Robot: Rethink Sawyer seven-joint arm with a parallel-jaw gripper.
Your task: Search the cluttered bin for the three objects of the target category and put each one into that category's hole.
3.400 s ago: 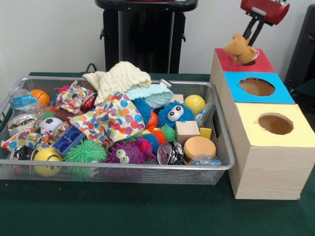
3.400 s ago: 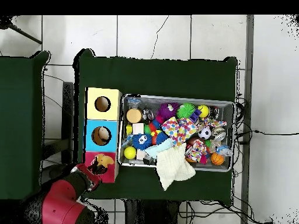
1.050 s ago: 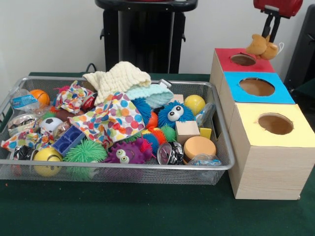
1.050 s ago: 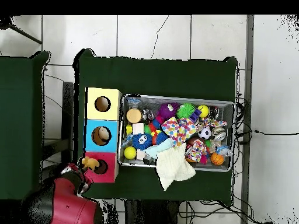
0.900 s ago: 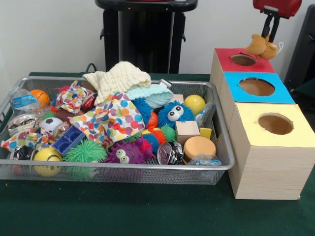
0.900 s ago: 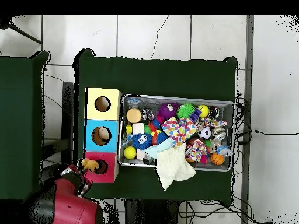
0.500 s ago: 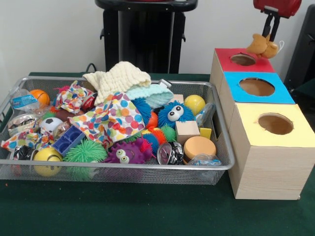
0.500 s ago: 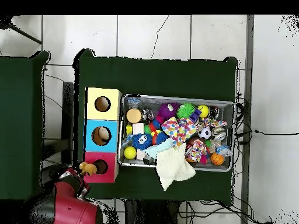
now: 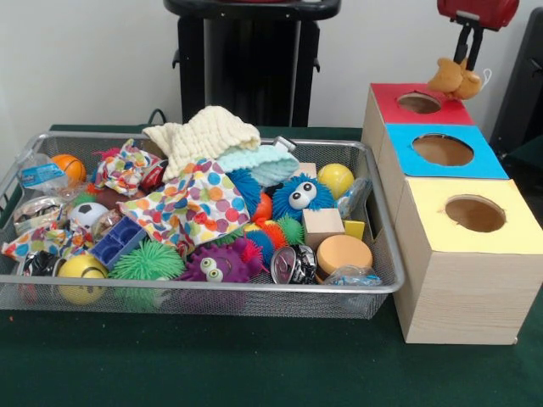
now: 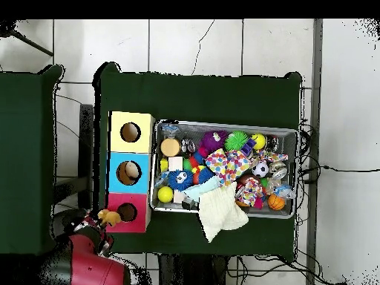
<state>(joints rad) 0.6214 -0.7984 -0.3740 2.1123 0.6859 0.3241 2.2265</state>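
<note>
My gripper [image 9: 463, 58] hangs at the top right, shut on a small tan plush toy [image 9: 456, 78]. The toy is held in the air behind and to the right of the red-topped box's round hole [image 9: 419, 103]. In the overhead view the toy [image 10: 109, 217] sits over the red box's [image 10: 137, 223] outer edge, with my gripper [image 10: 101, 222] beside it. The silver wire-mesh bin [image 9: 212, 288] lies left of the boxes, full of toys, balls and cloths. It also shows in the overhead view [image 10: 223, 125].
A blue-topped box [image 9: 488, 165] and a yellow-topped box [image 9: 441, 199] stand in a row in front of the red one. Something tan shows inside the blue box's hole [image 10: 131, 172]. A cream cloth [image 10: 220, 213] hangs over the bin's rim. A black stand [image 9: 250, 59] rises behind the bin.
My gripper and the plush toy have shifted slightly away from the red hole, toward the robot's base. Nothing in the bin has moved.
</note>
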